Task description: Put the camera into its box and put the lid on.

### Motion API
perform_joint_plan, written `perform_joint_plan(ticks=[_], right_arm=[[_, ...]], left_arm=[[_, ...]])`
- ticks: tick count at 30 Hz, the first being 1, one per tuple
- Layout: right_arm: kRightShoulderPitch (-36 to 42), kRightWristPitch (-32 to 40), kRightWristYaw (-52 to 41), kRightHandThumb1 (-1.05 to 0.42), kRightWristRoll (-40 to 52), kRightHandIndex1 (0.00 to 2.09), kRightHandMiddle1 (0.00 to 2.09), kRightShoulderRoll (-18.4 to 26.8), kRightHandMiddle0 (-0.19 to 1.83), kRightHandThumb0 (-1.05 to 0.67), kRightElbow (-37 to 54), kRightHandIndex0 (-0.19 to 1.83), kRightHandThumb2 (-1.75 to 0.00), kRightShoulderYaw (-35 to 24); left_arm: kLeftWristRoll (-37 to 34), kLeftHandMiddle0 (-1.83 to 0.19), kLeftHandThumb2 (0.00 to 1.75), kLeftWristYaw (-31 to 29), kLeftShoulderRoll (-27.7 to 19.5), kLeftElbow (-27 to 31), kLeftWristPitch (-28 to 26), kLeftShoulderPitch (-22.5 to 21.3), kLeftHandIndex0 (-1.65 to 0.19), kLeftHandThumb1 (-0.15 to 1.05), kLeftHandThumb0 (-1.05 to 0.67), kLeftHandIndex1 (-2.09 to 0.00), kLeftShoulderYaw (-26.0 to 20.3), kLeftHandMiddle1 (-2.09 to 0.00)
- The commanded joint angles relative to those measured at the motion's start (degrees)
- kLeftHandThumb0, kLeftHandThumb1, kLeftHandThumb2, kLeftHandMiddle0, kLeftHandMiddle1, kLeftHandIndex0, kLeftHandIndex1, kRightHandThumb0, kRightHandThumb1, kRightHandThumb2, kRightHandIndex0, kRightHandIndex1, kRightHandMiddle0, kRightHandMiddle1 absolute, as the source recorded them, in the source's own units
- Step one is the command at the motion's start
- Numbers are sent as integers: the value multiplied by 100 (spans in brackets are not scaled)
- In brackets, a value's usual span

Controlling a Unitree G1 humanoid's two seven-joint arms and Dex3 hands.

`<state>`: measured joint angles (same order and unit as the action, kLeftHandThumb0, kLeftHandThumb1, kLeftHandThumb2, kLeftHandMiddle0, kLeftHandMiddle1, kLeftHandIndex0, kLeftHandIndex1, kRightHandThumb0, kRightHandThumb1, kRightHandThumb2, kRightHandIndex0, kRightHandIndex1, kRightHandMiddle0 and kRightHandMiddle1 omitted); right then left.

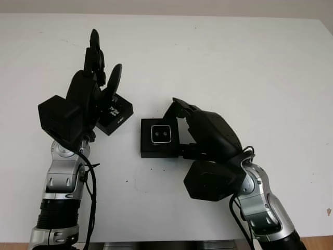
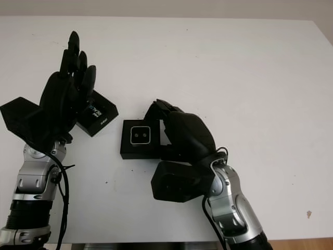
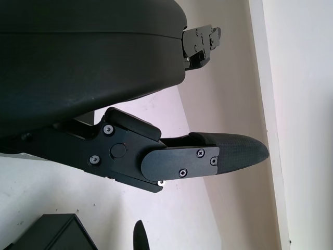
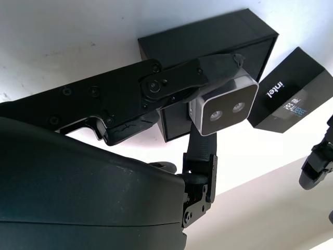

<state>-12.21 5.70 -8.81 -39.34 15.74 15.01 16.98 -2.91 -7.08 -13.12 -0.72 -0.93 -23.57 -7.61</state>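
Because both arms work over it, comes first: white table (image 1: 250, 62), wide and flat beneath everything.

Left hand (image 1: 88, 91): raised over the table's left part, fingers released and pointing away from the robot, holding nothing. Seems parked next to the lid so as to take it once the box is filled.

Right hand (image 1: 208, 133): reaching in from the right and bent over the box. Fingers (image 4: 192, 78) clenched on the camera from opposite sides, one across its top edge and another beneath it in the right wrist view. Held that way, probably, to keep the camera level on its way in.

Box (image 1: 151, 151): black, open side up, lying flat at mid-table, near the lid on its left and apart from it. Suits a straight drop from above.

Lid (image 1: 118, 113): black, printed with white lettering, turned at an angle, partly hidden behind the left hand. Cannot tell whether touched by it.

Camera (image 4: 223, 107): small, pale-rimmed, two lenses facing up, centred within the box's outline. Cannot tell whether seated or a little above the bottom of the box.

Judged as the placing step, with letting go and lidding not yet done. Risk: dragging the camera askew on the fingers at release.
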Motion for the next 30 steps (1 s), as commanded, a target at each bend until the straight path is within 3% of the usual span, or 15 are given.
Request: perform_joint_plan(ticks=[1,9,30], right_arm=[[-52,-31,122,-105,-51,8,193,22,26,-36,-134,31,-12,-52],[-285,-269,575,-105,-22,8,194,-68,30,-38,-546,34,-10,-20],[-272,-375,360,-105,193,7,189,-23,34,-37,-547,34,-8,-16]], left_arm=[[9,19,50,0,-10,89,70,111,19,105,-76,0,8,0],[38,19,48,-4,-20,60,88,110,19,105,-78,0,24,0],[83,19,48,63,-3,156,-30,151,19,105,-78,0,41,0]])
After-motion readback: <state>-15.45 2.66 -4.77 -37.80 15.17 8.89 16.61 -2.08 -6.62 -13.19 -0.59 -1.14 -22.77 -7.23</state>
